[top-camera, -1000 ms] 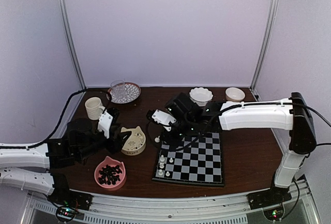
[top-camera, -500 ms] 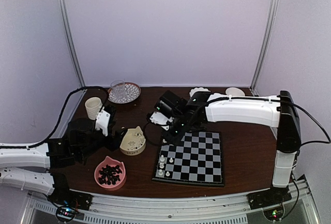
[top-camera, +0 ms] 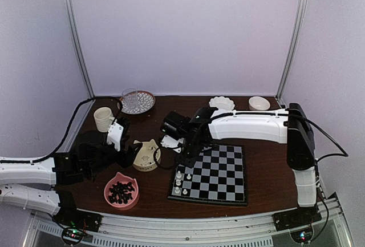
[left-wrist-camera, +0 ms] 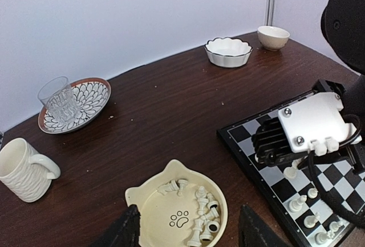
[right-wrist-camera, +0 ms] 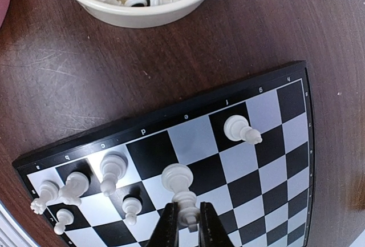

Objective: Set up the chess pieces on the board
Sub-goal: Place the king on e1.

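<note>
Top external view: my right arm [top-camera: 251,126] reaches across to the far left corner of the board [top-camera: 219,173], which lies on the tabletop [top-camera: 268,164] right of centre. The right pincer [top-camera: 183,158] hangs over that corner, and from here I cannot tell how its jaws stand. A few white chess pieces [top-camera: 179,182] stand upright along the board's left edge. The left pincer [top-camera: 132,154] sits just beside a cream cat-shaped bowl [top-camera: 147,157], with a pink bowl [top-camera: 121,191] of dark pieces nearer me.

Left wrist view: the left pincer [left-wrist-camera: 189,227] is spread wide with nothing in it, above the cream bowl [left-wrist-camera: 149,194], where more chess pieces [left-wrist-camera: 203,210] lie jumbled. Beyond, the right pincer [left-wrist-camera: 288,164] points down at the board [left-wrist-camera: 246,138].

Right wrist view: the right pincer [right-wrist-camera: 187,224] is pressed together on the head of a white chessman [right-wrist-camera: 179,183], which is upright over a square near the board's [right-wrist-camera: 228,164] edge. I cannot tell whether its base touches. Several more chess pieces [right-wrist-camera: 242,128] stand around it.
</note>
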